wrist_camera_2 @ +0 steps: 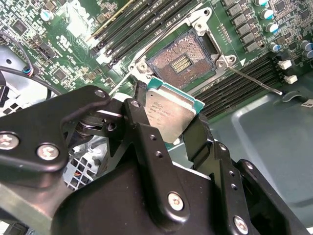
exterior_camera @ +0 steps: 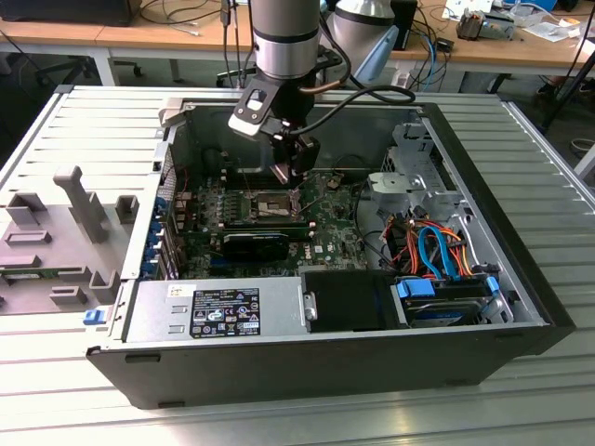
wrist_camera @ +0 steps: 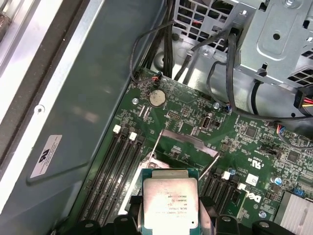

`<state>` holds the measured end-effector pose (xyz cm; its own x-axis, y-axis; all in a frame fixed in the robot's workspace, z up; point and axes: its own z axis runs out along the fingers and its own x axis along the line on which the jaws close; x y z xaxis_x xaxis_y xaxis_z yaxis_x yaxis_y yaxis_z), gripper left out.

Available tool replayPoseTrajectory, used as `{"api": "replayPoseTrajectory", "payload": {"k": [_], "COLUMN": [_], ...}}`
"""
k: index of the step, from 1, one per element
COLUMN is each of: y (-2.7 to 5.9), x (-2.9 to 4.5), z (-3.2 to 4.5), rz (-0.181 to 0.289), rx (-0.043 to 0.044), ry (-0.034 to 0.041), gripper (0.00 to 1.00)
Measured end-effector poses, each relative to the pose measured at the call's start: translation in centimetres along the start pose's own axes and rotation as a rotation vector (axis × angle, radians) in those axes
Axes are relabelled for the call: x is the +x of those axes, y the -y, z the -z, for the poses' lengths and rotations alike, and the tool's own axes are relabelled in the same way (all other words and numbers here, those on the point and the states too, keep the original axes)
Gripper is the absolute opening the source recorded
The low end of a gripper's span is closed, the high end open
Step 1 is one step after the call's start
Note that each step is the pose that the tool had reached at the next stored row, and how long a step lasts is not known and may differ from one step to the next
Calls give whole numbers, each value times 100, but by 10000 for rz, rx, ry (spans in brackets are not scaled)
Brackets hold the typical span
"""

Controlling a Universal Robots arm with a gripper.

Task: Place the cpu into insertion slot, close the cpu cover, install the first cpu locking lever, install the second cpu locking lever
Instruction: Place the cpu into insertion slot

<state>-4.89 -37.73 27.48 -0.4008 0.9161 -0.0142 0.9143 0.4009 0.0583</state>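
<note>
Silvery metal: the top of the cpu faces the camera in both wrist views; green edge trim visible
Tool state: the tool is closed to the chip's width, one finger on each opposite edge; nothing else in its hold
Position: chip hangs above the motherboard, near the insertion slot, apart from it
Slot: dark pin field bare, nothing seated
Cover: the cpu cover looks swung up in the first wrist view; locking levers released
Setting: open computer case lying on the slatted desk
Step in hand (our judgement): placing the chip, not yet seated
Doing it well: we would square the chip's edges to the silver border, check orientation, keep it level, lower straight, never slide across the pins, add no downward force
</note>
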Motion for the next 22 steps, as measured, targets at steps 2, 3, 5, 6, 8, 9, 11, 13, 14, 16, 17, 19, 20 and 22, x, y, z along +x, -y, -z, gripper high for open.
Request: {"api": "replayPoseTrajectory", "payload": {"k": [2,3,5,6,8,9,11,13,14,16,17,19,20,22], "y": [0,0,0,0,0,0,0,0,1,1,1,1,1,1], "x": [0,0,0,0,0,0,0,0,0,0,0,0,0,0], "z": [0,0,-1,-2,-2,-3,-4,-4,-5,-5,-6,-7,-7,-8], "rz": [-46,-81,-122,-137,-172,-193,-234,-271,-304,-348,-365,-416,-431,-461], "rx": [14,22,32,36,44,49,57,67,74,84,87,95,97,101], "ry": [30,50,74,83,105,116,137,158,176,198,206,225,230,240], "gripper": [54,54,54,54,54,54,54,54,54,54,54,54,54,54]}}
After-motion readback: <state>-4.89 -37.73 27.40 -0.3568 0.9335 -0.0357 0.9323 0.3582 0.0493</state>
